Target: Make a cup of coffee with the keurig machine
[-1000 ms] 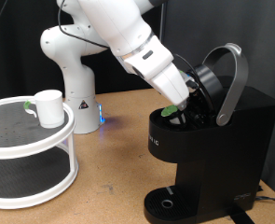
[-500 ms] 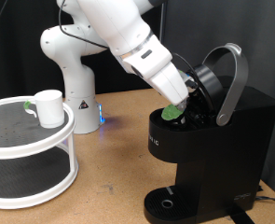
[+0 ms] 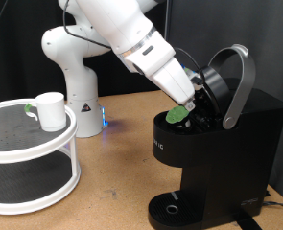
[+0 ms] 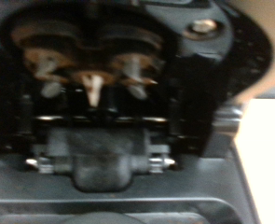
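We judge it pod-loading: claw (image 3: 191,99) at the open keurig (image 3: 218,144) head by the green-topped pod (image 3: 177,113), grip state unclear, cup (image 3: 50,110) well apart on the rack (image 3: 45,158); seating calls for care.

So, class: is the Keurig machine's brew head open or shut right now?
Open. On the keurig machine the silver-grey handle is raised, and a green-topped pod shows in the exposed chamber beside the gripper.

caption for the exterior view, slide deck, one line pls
Panda hand at the open keurig machine above a green-topped pod; white cup waits on the round rack.
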